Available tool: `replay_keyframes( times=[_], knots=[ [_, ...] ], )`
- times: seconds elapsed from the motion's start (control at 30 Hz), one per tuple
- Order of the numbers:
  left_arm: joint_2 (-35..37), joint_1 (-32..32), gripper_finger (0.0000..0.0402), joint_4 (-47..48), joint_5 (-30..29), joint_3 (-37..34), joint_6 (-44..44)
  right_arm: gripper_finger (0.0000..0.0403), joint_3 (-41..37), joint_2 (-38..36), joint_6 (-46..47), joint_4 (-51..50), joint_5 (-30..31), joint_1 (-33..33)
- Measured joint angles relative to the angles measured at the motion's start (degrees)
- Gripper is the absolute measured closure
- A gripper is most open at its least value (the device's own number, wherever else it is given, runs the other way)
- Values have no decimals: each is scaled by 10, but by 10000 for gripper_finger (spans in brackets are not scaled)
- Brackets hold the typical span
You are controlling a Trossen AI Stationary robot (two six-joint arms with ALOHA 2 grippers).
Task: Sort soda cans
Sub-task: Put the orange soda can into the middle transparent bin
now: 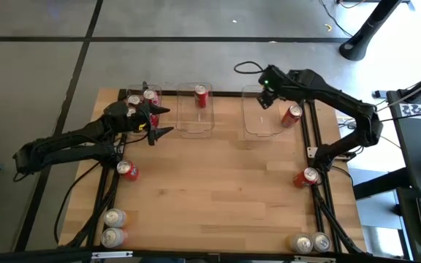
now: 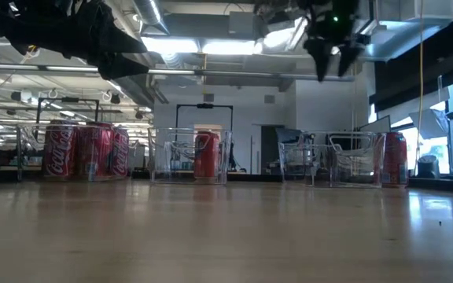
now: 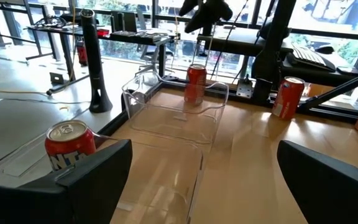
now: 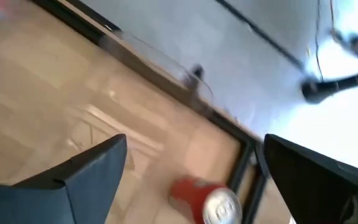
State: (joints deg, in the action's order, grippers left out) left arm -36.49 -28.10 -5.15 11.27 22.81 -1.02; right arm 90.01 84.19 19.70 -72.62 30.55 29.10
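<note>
cans [image 1: 291, 115] sit at table edges, one in the mid bin [image 1: 196, 124]. we reckon they're light, thin-walled, slick; grab mid-body, gently. left gripper [image 1: 161, 120] & right gripper [image 1: 267, 97] both spread wide, holding nothing.

Seen from above, the left arm reaches in from nine o'clock, its gripper [image 1: 163, 120] raised off the table toward eleven o'clock, jaws spread wide and empty. The right arm bends in from three o'clock; its gripper [image 1: 266, 98] hangs high near one o'clock, jaws likewise wide apart.
</note>
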Motion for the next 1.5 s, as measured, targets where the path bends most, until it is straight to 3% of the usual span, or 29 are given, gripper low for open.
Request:
replay_keyframes(
  times=[0.37, 0.63, 1.5],
  knots=[
    [0, 0, 13, 0, 0, 0, 1, 26, -129, 3, 61, -19, -63, 117],
    [0, 0, 13, 0, 0, 0, 0, 26, -190, 3, 72, -18, -68, 172],
    [0, 0, 13, 0, 0, 0, 2, 26, -295, 3, 58, 55, -128, 202]
  ],
)
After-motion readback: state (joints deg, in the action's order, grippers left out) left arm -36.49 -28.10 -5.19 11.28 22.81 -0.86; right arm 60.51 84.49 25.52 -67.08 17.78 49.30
